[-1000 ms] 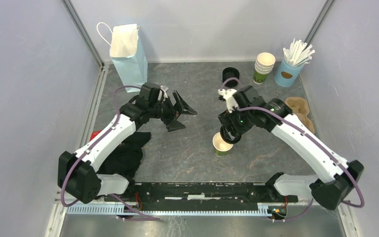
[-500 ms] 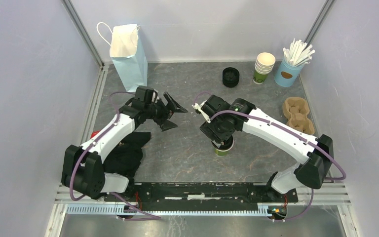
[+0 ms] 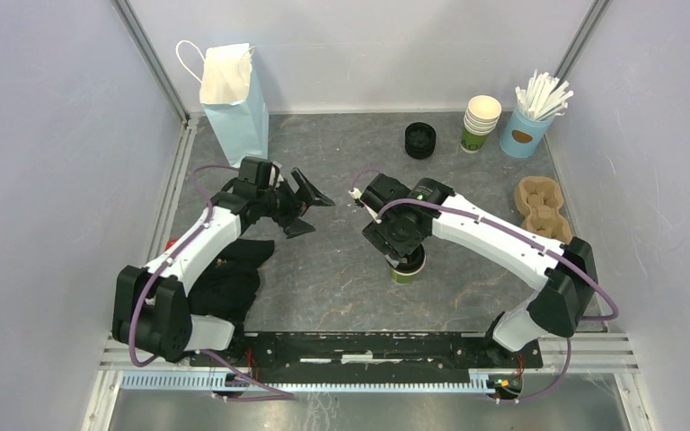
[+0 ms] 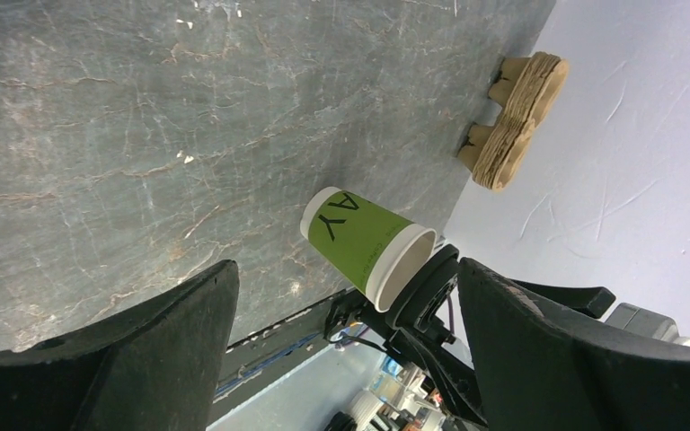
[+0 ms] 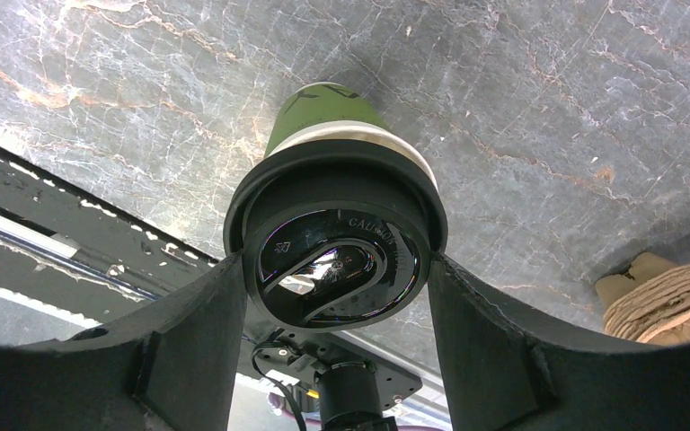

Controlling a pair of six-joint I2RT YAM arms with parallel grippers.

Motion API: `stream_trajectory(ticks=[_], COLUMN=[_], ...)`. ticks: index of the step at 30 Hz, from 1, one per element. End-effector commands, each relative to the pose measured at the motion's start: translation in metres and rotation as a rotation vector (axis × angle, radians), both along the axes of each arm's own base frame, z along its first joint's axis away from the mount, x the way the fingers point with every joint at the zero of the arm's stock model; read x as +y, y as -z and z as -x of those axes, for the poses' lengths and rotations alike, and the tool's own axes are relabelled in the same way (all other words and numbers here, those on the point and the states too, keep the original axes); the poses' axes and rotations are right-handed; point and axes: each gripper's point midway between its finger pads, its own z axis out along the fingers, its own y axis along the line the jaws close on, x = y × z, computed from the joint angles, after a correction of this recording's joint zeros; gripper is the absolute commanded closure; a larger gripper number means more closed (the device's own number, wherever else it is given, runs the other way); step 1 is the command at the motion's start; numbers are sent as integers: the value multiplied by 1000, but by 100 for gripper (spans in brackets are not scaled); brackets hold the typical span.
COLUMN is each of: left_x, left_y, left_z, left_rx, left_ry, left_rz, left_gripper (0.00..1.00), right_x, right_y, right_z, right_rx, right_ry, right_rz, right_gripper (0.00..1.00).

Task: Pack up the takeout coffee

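Note:
A green paper cup [image 3: 409,272] of the takeout coffee, with a pale upper band, stands upright at the table's centre. My right gripper [image 3: 399,250] hangs directly over it, shut on a round black lid [image 5: 337,260] held by its edges. In the left wrist view the lid [image 4: 427,289] sits at the cup's [image 4: 364,241] open rim, slightly off it, and the white inside still shows. My left gripper [image 3: 308,209] hovers open and empty to the left of the cup, pointing toward it.
A blue paper bag [image 3: 234,103] stands at the back left. A stack of black lids [image 3: 420,139], a stack of lidless cups [image 3: 480,121] and a blue holder of white sticks [image 3: 530,121] line the back. Cardboard carriers [image 3: 544,208] lie right; a black cloth [image 3: 229,278] lies left.
My right gripper has swung left and over the cup with the lid, covering the cup's open mouth from above. The left gripper drew back slightly to the left.

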Motion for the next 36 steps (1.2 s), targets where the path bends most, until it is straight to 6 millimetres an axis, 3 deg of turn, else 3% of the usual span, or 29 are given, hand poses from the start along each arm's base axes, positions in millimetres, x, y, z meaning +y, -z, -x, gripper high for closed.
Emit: stream_trajectory(ticks=[1,36], left_x=[3,2], left_y=[-16,-17], left_z=[0,-4], left_rx=[-75,-65], left_ry=[51,82], left_rz=[-7,16], left_gripper=[3,3], right_x=[0,-9], right_y=[-7,12], right_z=[-6,-8], right_rx=[-33,-27], right_ry=[39,100], right_rz=[2,28], right_gripper=[34,32])
